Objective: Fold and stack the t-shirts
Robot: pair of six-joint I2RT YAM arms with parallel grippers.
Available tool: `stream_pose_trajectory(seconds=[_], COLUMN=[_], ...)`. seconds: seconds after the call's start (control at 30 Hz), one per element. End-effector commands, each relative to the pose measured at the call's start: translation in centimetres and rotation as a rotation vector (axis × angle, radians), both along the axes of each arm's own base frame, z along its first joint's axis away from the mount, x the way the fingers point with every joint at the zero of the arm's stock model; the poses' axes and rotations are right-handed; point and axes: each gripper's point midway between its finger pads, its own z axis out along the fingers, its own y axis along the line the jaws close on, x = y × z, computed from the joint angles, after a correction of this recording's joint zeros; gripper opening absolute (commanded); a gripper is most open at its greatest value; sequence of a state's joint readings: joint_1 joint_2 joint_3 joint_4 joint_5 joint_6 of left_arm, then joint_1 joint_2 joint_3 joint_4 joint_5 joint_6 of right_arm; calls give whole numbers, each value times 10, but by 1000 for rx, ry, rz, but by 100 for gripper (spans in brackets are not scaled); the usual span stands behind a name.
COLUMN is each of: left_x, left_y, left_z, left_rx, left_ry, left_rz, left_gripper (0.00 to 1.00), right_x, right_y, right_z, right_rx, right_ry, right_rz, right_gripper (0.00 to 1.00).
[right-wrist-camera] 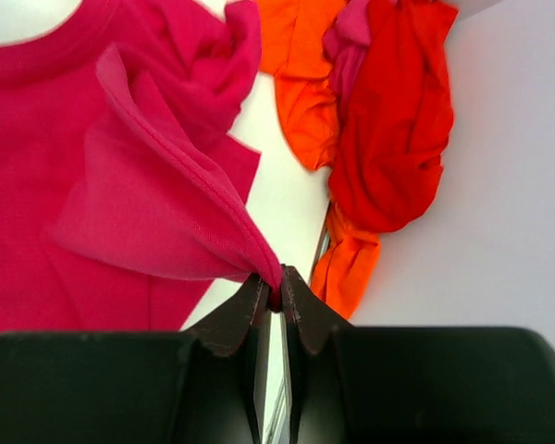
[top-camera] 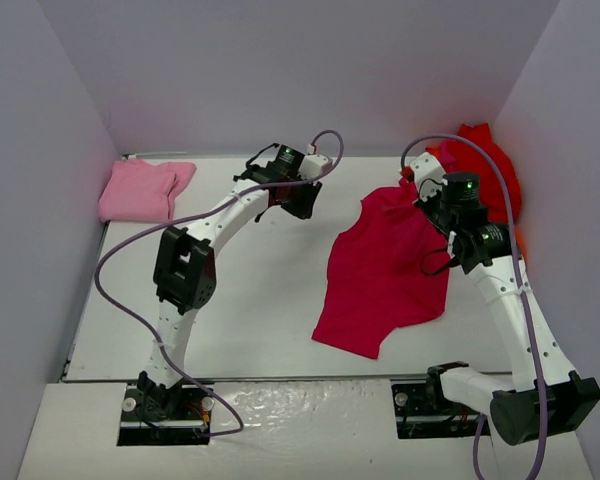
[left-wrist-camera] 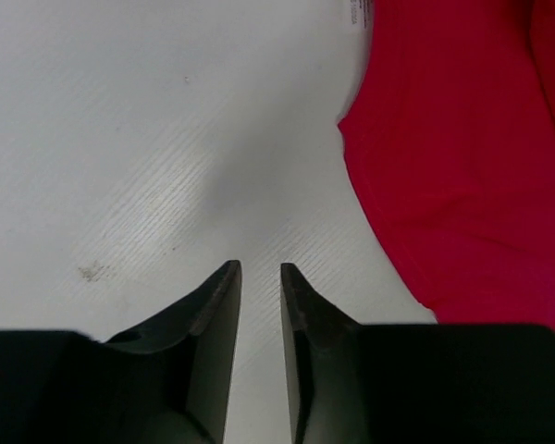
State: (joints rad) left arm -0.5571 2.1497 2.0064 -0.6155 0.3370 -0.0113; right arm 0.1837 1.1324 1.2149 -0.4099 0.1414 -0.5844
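The crimson-magenta t-shirt [top-camera: 385,268] lies spread on the right half of the table; it also shows in the right wrist view [right-wrist-camera: 92,185] and the left wrist view [left-wrist-camera: 472,157]. My right gripper [right-wrist-camera: 276,289] is shut on a pinched fold of its upper right part and lifts it. My left gripper [left-wrist-camera: 259,273] is open and empty above bare table, just left of that shirt's edge. The light pink t-shirt [top-camera: 145,189] lies folded at the far left. The red t-shirt [right-wrist-camera: 393,129] and the orange t-shirt [right-wrist-camera: 301,83] lie crumpled together at the far right corner.
Grey walls close in the table [top-camera: 240,290] on the left, back and right. The red and orange heap [top-camera: 480,170] rests against the right wall. A purple cable loops over each arm.
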Motion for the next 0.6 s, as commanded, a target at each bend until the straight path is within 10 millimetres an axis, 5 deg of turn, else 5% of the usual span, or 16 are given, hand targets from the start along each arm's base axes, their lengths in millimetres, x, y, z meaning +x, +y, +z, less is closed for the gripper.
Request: stream_pose_trajectory(seconds=[0.0, 0.03, 0.13, 0.33, 0.57], left_x=[-11, -11, -17, -25, -18], left_y=[-36, -41, -52, -77, -106], left_z=[33, 29, 24, 27, 18], left_rx=[-64, -61, -52, -84, -120], left_ry=[-39, -35, -19, -18, -29], left_rz=[-90, -99, -122, -187, -263], left_gripper=[28, 29, 30, 30, 31], right_x=[-5, -6, -9, -16, -17], right_y=[-11, -13, -24, -37, -36], right_z=[16, 17, 26, 49, 44], right_rx=[-15, -19, -41, -58, -43], right_ry=[-75, -78, -102, -158, -150], right_rz=[-50, -59, -109, -161, -151], right_gripper=[37, 77, 100, 100, 100])
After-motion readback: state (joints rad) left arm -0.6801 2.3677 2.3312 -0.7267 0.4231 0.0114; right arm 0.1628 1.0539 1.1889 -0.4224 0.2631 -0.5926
